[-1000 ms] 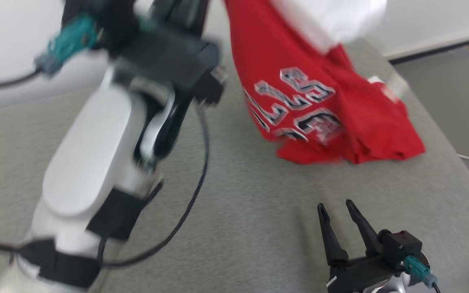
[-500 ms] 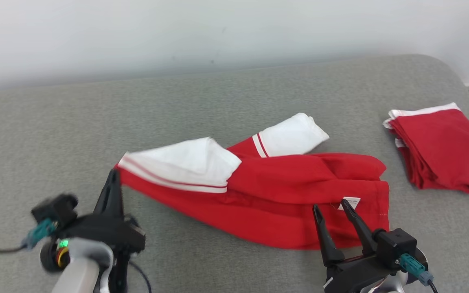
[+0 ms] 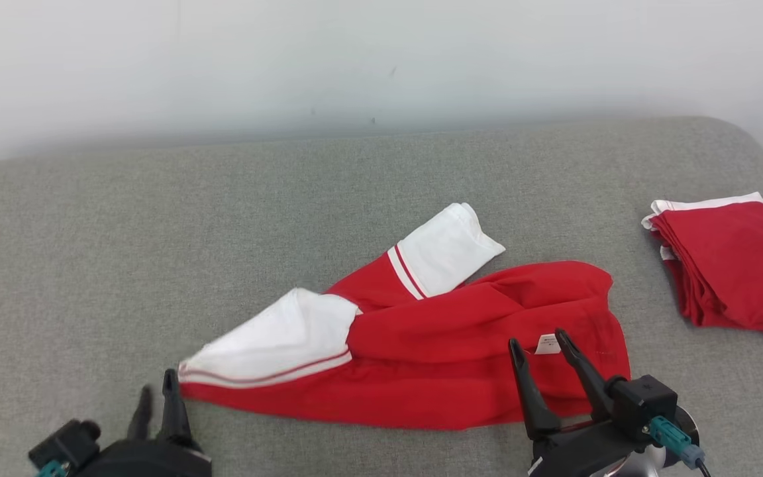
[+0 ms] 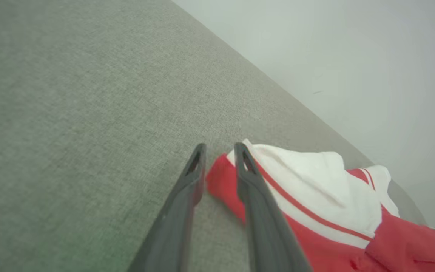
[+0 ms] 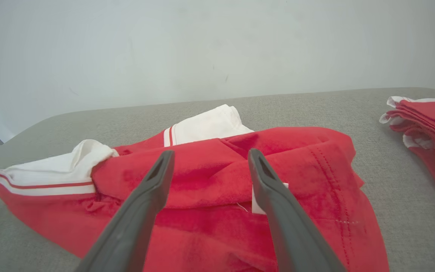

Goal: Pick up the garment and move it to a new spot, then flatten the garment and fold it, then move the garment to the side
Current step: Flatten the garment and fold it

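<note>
**Left tool (image 3: 157,384) and right tool (image 3: 536,339) stood released at opposite ends of the garment (image 3: 461,331).**
The left tool's fingers were narrowly parted at the garment's white-banded left corner, with nothing clamped between them; whether a tip touched the hem could not be told. The right tool's fingers were spread wide over the garment's right end, near its small white label (image 3: 547,344), and gripped nothing. The garment, red with white striped sleeves, lay crumpled lengthwise on the grey table (image 3: 156,232). A folded red stack (image 3: 732,265) lay well to the garment's right, and a pale wall (image 3: 355,59) rose behind the garment.
</note>
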You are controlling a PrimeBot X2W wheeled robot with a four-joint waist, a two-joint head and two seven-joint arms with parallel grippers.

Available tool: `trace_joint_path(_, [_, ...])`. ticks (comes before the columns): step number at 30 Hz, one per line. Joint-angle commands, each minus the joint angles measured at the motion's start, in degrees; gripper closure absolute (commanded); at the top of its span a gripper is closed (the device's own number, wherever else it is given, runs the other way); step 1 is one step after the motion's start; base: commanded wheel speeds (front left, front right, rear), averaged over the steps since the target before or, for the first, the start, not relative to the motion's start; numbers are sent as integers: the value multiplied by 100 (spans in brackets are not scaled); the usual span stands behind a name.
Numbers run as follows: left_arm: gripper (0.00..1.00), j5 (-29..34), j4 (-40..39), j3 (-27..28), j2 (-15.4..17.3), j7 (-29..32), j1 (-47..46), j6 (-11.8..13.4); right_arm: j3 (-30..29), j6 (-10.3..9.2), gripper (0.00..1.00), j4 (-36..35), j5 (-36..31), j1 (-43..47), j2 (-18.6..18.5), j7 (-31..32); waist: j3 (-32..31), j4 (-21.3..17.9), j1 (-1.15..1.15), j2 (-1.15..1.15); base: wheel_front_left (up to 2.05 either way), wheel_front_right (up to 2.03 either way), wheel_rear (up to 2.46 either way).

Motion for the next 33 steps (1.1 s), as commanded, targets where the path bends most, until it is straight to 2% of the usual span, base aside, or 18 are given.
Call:
trace_joint_path(1, [0,44,21,59,25,-42,133,26,-11,-12,0,-19,-33,74,-5,18,-33,-4,0,0,0,0,0])
trace_joint_path(6, [0,446,-104,172,359,-64,409,323,-98,-12,0,-194,-94,135,-5,82,-101,-39,0,0,0,0,0])
trace_joint_path(8, [0,771,-385,-2,546,-70,439,221,-180,-11,0,-307,-160,165,-5,100,-111,-51,0,0,0,0,0])
trace_joint_path(10, [0,1194,-693,-347,729,-48,432,101,-275,-12,0,-429,-222,186,-5,151,-110,-53,0,0,0,0,0])
trace_joint_path(13, [0,1803,-1063,-1021,868,339,204,14,-407,-11,0,-628,-276,190,-5,244,-81,-45,0,0,0,0,0])
trace_joint_path(16, [0,2368,-1215,-1619,955,771,-43,21,-469,-11,0,-754,-284,196,-6,288,-23,-75,0,0,0,0,0])
trace_joint_path(20, [0,2906,-1042,-2039,1011,1101,-424,98,-445,-11,0,-858,-220,186,-3,313,59,-160,0,0,0,0,0])
trace_joint_path(23, [0,3002,-770,-2177,1023,1269,-605,23,-398,-11,0,-849,-170,156,-4,297,122,-268,0,0,0,0,0])
trace_joint_path(28, [0,3283,-287,-2360,997,1270,-944,66,-402,-11,0,-825,-146,111,-4,247,234,-406,0,0,0,0,0])
trace_joint_path(30, [7,3310,-152,-2379,960,1234,-1023,95,-387,-11,0,-806,-135,85,-3,237,249,-447,0,0,0,0,0])
trace_joint_path(31, [25,3297,-98,-2376,944,1223,-1034,104,-382,-11,0,-796,-126,79,-3,233,251,-465,0,0,0,0,0])
trace_joint_path(32, [34,3250,-44,-2347,918,1206,-1052,118,-379,-12,0,-788,-122,75,-4,229,254,-476,0,0,0,0,0])
trace_joint_path(33, [34,3206,-6,-2319,897,1199,-1079,124,-378,-12,0,-781,-121,72,-4,220,256,-487,0,0,0,0,0])
